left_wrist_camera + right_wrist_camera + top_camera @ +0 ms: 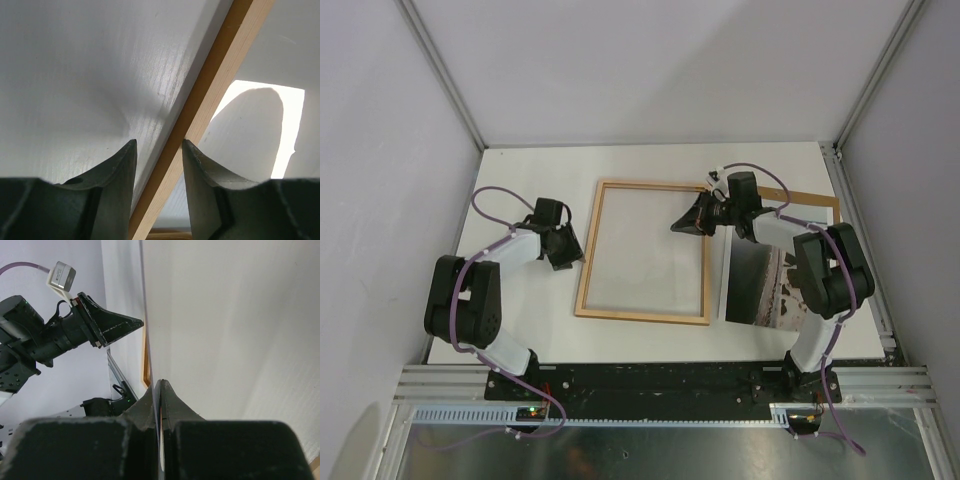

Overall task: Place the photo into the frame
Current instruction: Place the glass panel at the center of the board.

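1. The thin-railed rectangular light-wood frame (642, 317) lies flat in the middle of the white bench (540, 180).
2. The left claw (158, 145) stands half-open at the frame's left rail, one finger at the rail and the other outside the frame, not clamped.
3. The right claw (160, 386) is pressed closed by the frame's far right corner; whether it pinches anything I cannot tell.
4. The glossy rectangular coastline photo (752, 285) lies just right of the frame, partly under the right arm, with a flat brown board (812, 205) beyond it.

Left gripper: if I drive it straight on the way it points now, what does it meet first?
Likely the frame: its light-wood rail lies at the tip of the left gripper's right finger, with the table right behind. How near, I cannot tell.
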